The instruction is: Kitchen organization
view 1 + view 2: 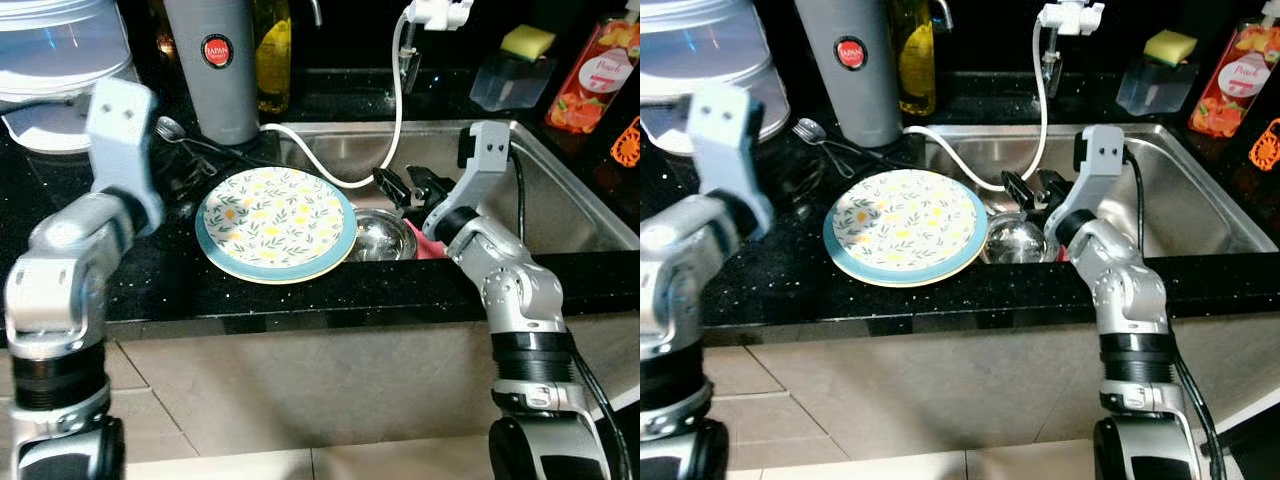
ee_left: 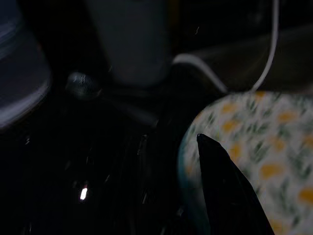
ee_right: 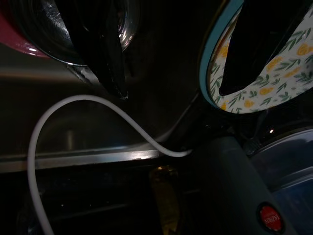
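Jaws of the right gripper (image 1: 400, 188) gape empty beside the floral plate (image 1: 275, 223); left gripper's (image 2: 176, 196) seemingly open too.

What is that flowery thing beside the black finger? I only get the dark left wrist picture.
Observer: A blue-rimmed plate, lying flat on the black counter right at the edge of a steel sink.
Operator: Is the other arm doing anything?
Observer: The right gripper hangs over the sink by the plate's rim, fingers apart.
Operator: Anything in that sink?
Observer: A shiny steel bowl, close beside the plate.
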Robot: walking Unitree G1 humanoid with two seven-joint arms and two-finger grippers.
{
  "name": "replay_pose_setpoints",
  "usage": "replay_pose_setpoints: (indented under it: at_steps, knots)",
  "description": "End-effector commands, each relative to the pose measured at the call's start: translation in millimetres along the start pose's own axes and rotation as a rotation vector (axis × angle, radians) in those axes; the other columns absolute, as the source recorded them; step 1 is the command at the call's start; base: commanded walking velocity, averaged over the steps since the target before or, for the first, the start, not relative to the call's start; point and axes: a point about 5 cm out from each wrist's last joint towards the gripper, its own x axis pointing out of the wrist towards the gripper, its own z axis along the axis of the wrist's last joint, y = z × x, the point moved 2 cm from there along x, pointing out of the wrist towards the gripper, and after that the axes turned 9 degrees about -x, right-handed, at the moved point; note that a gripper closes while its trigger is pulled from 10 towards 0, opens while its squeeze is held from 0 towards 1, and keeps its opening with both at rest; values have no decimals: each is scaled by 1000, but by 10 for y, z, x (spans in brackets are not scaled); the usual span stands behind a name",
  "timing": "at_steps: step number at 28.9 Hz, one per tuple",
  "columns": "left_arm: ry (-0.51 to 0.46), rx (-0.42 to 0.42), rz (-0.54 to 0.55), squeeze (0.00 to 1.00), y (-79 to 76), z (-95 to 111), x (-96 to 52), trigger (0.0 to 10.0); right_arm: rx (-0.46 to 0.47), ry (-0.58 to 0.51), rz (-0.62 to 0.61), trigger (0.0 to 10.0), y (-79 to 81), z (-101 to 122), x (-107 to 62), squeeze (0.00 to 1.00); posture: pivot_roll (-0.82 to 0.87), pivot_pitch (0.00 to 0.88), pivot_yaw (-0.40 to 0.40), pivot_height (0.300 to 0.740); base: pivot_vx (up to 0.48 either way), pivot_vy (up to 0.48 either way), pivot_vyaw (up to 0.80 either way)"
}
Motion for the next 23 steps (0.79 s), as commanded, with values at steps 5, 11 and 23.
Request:
replay_pose_setpoints:
  at_steps: [5, 11, 23]
  knots:
    - [133, -185, -18, 0, 58, -297, 177, 10000, -83, 58, 27, 10000, 43, -109, 5, 0, 216, 1, -33, 740, 0, 0, 0]
    - [69, -216, -83, 0, -5, -109, 344, 10000, -122, 27, 17, 10000, 10, -31, 29, 0, 203, 4, -26, 740, 0, 0, 0]
    - [138, -420, -173, 0, -203, -136, 601, 10000, -156, 144, 216, 10000, 407, -229, 112, 0, 185, 4, -14, 740, 0, 0, 0]
